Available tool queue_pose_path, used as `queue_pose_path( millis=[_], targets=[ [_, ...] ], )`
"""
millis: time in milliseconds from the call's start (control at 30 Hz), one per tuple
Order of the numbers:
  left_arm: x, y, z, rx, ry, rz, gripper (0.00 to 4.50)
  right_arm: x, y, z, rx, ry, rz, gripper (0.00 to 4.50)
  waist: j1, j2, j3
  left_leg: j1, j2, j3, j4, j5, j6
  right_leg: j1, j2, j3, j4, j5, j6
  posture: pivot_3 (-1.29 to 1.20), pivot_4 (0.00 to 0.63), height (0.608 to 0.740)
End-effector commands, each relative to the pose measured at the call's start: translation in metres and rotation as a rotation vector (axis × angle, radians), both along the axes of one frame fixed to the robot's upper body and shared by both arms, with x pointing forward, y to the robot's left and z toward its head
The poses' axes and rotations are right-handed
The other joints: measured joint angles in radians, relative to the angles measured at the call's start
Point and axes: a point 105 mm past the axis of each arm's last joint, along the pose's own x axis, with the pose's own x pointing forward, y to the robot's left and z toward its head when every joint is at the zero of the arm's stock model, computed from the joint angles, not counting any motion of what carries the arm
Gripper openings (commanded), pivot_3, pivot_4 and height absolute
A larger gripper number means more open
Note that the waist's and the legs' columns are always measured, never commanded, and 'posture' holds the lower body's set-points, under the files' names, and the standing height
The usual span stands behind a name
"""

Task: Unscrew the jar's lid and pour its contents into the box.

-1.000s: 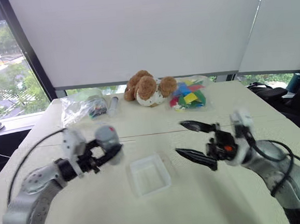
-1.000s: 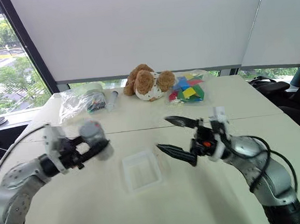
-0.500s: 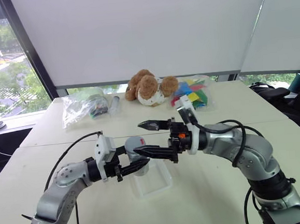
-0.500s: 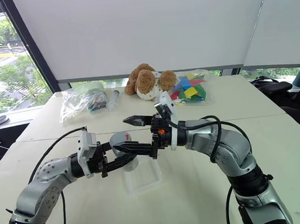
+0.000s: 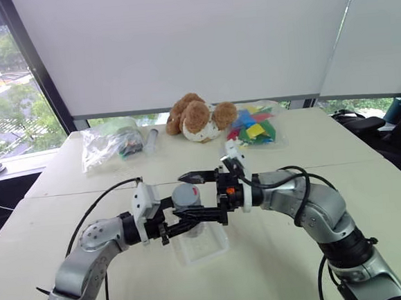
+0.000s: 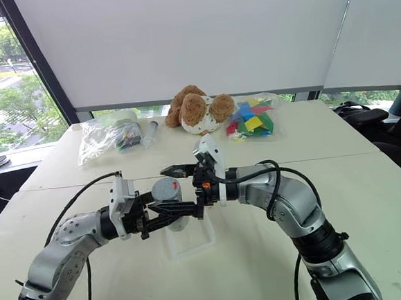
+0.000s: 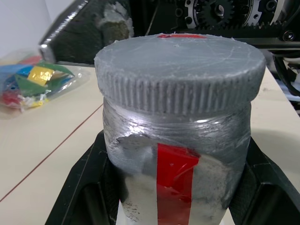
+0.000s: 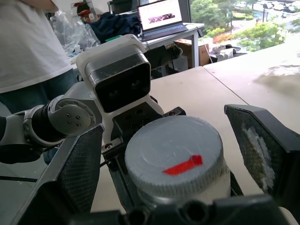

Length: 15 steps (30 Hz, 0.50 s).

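The jar [image 6: 167,207] stands upright in mid-air above the near edge of the box [image 6: 191,239], its lid [image 7: 180,70] on and facing the right gripper [image 5: 192,195]. The left gripper [image 6: 160,218] is clamped on the jar's body — probably to keep it from turning. The right gripper's fingers [image 8: 257,145] are spread wide either side of the lid, not touching — apparently placed to close and unscrew it over the box.

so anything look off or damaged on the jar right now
Nothing spilled. The jar stands upright in the left pincer, lid on. Its only oddity is its worn look: the red label is torn and the silvery coating scuffed.
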Motion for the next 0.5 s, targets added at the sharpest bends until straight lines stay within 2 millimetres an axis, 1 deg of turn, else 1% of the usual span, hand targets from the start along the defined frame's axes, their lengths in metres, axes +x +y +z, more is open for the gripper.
queue_pose_path(
  millis=[33,67,133,167,267,333,433,500],
  targets=[
    [-0.004,-0.005,0.012,-0.004,-0.053,-0.018,2.20,-0.003,0.003,0.012,0.024,-0.054,0.022,3.97,0.000,0.000,0.000,0.000,0.000,0.000,0.000,0.000,0.000,0.000,0.000,0.000,0.000,0.000,0.000,0.00,0.150,0.740],
    [-0.004,-0.005,0.012,-0.005,-0.053,-0.018,2.20,-0.003,0.003,0.012,0.023,-0.054,0.023,3.66,0.000,0.000,0.000,0.000,0.000,0.000,0.000,0.000,0.000,0.000,0.000,0.000,0.000,0.000,0.000,0.00,0.150,0.740],
    [-0.005,-0.006,0.014,-0.010,-0.054,-0.020,2.20,-0.003,0.002,0.011,0.020,-0.051,0.027,2.66,0.000,0.000,0.000,0.000,0.000,0.000,0.000,0.000,0.000,0.000,0.000,0.000,0.000,0.000,0.000,0.00,0.150,0.740],
    [-0.005,-0.006,0.015,-0.011,-0.057,-0.025,2.20,-0.003,0.002,0.011,0.018,-0.049,0.031,2.29,0.000,0.000,0.000,0.000,0.000,0.000,0.000,0.000,0.000,0.000,0.000,0.000,0.000,0.000,0.000,0.00,0.150,0.740],
    [-0.007,-0.007,0.017,-0.013,-0.061,-0.043,2.20,-0.004,-0.001,0.010,0.018,-0.045,0.050,2.30,0.000,0.000,0.000,0.000,0.000,0.000,0.000,0.000,0.000,0.000,0.000,0.000,0.000,0.000,0.000,0.00,0.150,0.740],
    [-0.011,-0.008,0.019,-0.011,-0.059,-0.088,2.20,-0.008,-0.005,0.016,0.041,-0.042,0.121,2.30,0.000,0.000,0.000,0.000,0.000,0.000,0.000,0.000,0.000,0.000,0.000,0.000,0.000,0.000,0.000,0.00,0.150,0.740],
    [-0.018,-0.010,0.021,-0.005,-0.053,-0.162,2.20,-0.020,-0.014,0.020,0.018,-0.048,0.274,2.30,0.000,0.000,0.001,0.000,0.000,0.000,0.000,0.000,0.000,0.000,0.000,0.000,0.000,0.000,0.000,0.00,0.150,0.740],
    [-0.032,-0.015,0.024,0.000,-0.045,-0.289,2.20,-0.030,-0.023,0.020,-0.047,-0.052,0.427,2.30,-0.001,0.001,0.001,0.000,0.000,0.000,0.000,0.000,0.000,0.000,0.000,0.000,0.000,0.000,0.000,0.00,0.150,0.740]
  ],
)
